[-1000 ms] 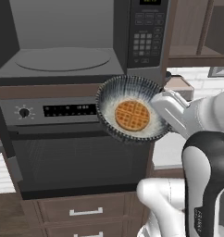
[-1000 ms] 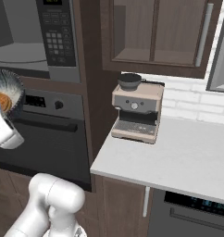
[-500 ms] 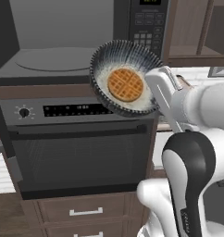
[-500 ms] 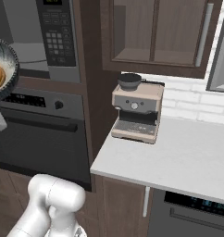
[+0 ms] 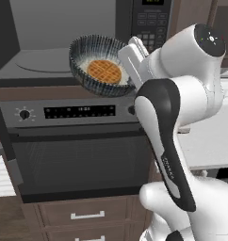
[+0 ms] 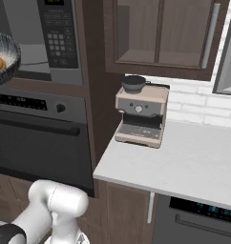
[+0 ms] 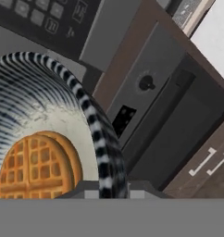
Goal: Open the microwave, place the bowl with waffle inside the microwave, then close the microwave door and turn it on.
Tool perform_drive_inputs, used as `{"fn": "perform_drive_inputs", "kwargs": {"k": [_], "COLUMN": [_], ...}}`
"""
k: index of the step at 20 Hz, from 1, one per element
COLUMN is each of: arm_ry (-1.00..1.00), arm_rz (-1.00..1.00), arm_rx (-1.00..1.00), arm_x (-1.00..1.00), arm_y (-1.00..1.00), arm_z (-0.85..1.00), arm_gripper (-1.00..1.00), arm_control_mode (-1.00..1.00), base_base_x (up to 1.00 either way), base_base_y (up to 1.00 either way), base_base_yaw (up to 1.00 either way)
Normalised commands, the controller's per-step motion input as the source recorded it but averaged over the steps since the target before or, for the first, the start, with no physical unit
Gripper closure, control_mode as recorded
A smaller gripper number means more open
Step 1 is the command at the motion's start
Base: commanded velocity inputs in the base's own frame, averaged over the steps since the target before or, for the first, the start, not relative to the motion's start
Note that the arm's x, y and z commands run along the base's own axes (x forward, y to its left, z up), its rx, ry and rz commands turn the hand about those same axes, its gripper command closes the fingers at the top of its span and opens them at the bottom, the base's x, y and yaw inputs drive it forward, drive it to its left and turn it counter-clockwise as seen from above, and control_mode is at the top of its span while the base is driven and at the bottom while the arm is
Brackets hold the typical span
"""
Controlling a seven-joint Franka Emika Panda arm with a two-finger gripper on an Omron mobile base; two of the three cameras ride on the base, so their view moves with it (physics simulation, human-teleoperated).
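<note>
- Left base view: the gripper (image 5: 130,60) holds the bowl (image 5: 100,66) by its right rim, in the air at the front edge of the open microwave (image 5: 64,47); the waffle (image 5: 105,71) lies inside the bowl; the oven (image 5: 78,141) sits below.
- Right base view: the bowl (image 6: 4,56) shows at the left edge; a coffee machine (image 6: 140,114) stands on the counter (image 6: 184,162).
- Hand view: the striped rim of the bowl (image 7: 102,139) runs between the gripper's fingers, the waffle (image 7: 37,164) beside it.

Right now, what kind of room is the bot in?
A rendered home kitchen, most likely: a built-in microwave above an oven, an espresso machine on a pale counter, and wooden cabinets overhead.
</note>
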Motion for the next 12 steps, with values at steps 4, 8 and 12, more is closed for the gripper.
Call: {"fn": "perform_drive_inputs", "kwargs": {"k": [4, 8, 12], "arm_ry": [0.0, -0.04, -0.04], "arm_rz": [-0.01, -0.17, -0.24], "arm_rx": [0.03, 0.03, 0.04], "arm_x": [0.43, 0.45, 0.57], "arm_y": [0.51, 0.15, 0.0], "arm_z": [0.06, 0.0, 0.0], "arm_gripper": [1.0, 1.0, 1.0], "arm_control_mode": [-1.0, -1.0, -1.0], "base_base_x": [0.0, 0.0, 0.0], "base_base_y": [0.0, 0.0, 0.0], "base_base_yaw": [0.0, 0.0, 0.0]}}
